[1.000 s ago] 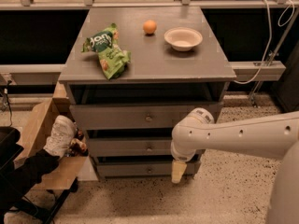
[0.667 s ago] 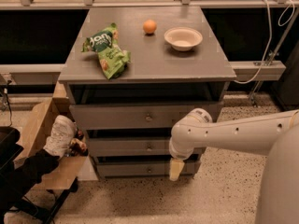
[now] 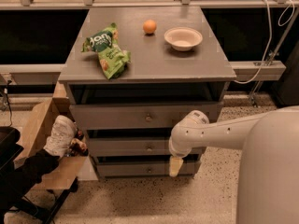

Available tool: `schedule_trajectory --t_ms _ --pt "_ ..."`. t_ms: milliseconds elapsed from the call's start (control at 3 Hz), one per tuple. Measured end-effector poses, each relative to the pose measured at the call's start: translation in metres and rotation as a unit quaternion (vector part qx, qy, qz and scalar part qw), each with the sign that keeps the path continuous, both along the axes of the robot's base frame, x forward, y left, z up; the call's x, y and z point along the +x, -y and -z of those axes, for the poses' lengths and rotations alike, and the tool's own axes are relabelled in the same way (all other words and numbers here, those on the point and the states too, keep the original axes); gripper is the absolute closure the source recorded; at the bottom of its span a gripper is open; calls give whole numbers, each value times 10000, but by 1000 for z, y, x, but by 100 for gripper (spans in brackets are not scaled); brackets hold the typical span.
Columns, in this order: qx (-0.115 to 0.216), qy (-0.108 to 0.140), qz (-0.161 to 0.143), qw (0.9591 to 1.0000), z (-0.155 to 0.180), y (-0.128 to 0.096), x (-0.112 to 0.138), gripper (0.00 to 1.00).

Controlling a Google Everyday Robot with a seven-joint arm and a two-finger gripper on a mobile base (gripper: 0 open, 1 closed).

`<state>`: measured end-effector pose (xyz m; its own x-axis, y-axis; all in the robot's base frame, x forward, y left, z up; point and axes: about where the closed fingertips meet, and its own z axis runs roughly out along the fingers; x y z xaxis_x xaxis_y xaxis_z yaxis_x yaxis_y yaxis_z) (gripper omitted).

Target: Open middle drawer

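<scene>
Robot arm (image 3: 224,129), white, reaches in from the right of the view and ends at a rounded wrist, from which the gripper (image 3: 174,166) hangs pointing down. Whether the gripper is spread or pressed together cannot be told; only a pale, tapered tip shows. It holds nothing that can be seen.

Grey cabinet (image 3: 149,62): stands behind and above the gripper, its flat top well above it.

Cardboard box (image 3: 37,125): on the floor far to the left of the gripper, beside the cabinet.

Top drawer (image 3: 117,116): taller front, up and to the left of the gripper.

Middle drawer (image 3: 121,147): low flat front just above and to the left of the gripper; its right end is covered by the wrist. Only its front shows.

Bottom drawer (image 3: 126,169): directly behind the gripper, level with it.

Green snack bag (image 3: 106,50), bowl (image 3: 183,38) and orange (image 3: 149,26): on the cabinet top, far above the gripper.

Round knob (image 3: 149,148) of the middle drawer: up and left of the gripper, near but apart.
</scene>
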<state>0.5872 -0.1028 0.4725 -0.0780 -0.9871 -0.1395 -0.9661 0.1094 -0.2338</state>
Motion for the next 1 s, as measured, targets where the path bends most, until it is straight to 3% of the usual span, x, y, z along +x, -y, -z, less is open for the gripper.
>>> schedule_trajectory --t_ms 667,1000 --pt "-388 193 -146 9990 19 -4 26 0" --pt "-427 175 -205 9987 29 -8 34 0"
